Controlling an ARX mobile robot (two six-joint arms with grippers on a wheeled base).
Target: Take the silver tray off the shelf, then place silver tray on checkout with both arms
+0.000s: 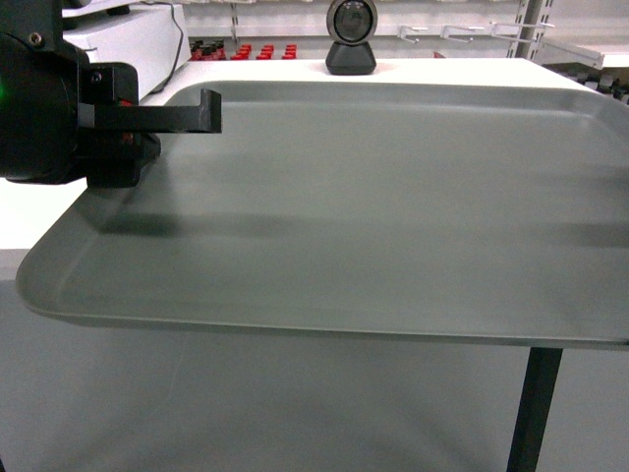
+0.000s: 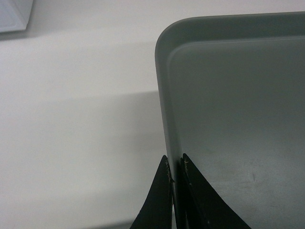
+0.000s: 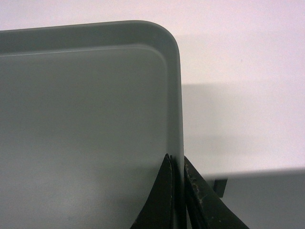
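The silver tray (image 1: 373, 206) fills most of the head view, level and just above the white checkout (image 1: 39, 211), whose black dome scanner (image 1: 351, 37) stands behind it. My left gripper (image 1: 197, 118) is shut on the tray's left rim, one finger lying over the rim. In the left wrist view that gripper (image 2: 175, 167) pinches the rim below the tray's (image 2: 238, 119) rounded corner, over the checkout (image 2: 76, 119). My right gripper (image 3: 177, 162) is shut on the right rim of the tray (image 3: 86, 124); it is outside the head view.
Shelf boards (image 1: 580, 49) with red-capped bottles (image 1: 241, 51) run along the back. A white box (image 1: 138, 39) sits at the checkout's far left. A black post (image 1: 531, 413) stands under the tray's near right. The counter edge (image 3: 257, 171) shows near the right gripper.
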